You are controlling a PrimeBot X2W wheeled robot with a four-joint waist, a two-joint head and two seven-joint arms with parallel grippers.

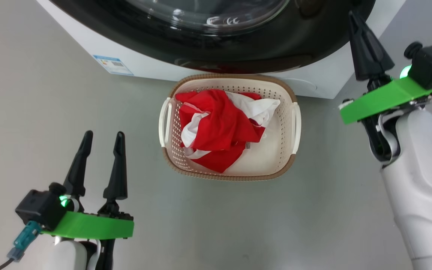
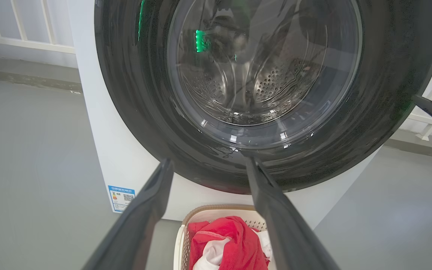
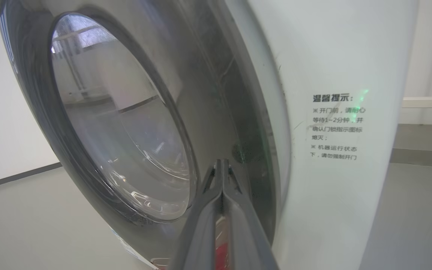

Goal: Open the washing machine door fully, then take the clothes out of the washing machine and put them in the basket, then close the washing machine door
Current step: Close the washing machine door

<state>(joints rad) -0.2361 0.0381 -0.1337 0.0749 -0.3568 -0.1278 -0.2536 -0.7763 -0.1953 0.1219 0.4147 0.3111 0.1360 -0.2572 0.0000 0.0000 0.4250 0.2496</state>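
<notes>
My left claw (image 1: pixel 104 133) hangs over the floor (image 1: pixel 51 112), its two long dark fingers spread wide with nothing between them. The floor is smooth, grey and faintly glossy. Just ahead on it stands the basket (image 1: pixel 231 175), a rounded rectangle of cream perforated plastic with a brown woven-look rim and two side handles. The clothes (image 1: pixel 219 127) lie bunched inside it, soft bright red with white trim.

My right claw (image 1: pixel 353 17) is pressed shut with nothing visible in it. Its tip is up at the right edge of the door (image 1: pixel 238 52); I cannot tell whether it touches.

The door lies flat to the front of the washer (image 1: pixel 144 63), right behind the basket. It is a wide glossy black ring round a bulging clear glass bowl, and the perforated steel drum (image 2: pixel 272 78) shows through.

The washer is a white box. Low on its front is a small blue-and-white label (image 1: pixel 113 64), too small to read. Beside the door is black Chinese print (image 3: pixel 332 98) headed "温馨提示:".

Behind stand white railings (image 2: pixel 21 41) and a pale wall (image 3: pixel 6 112).
</notes>
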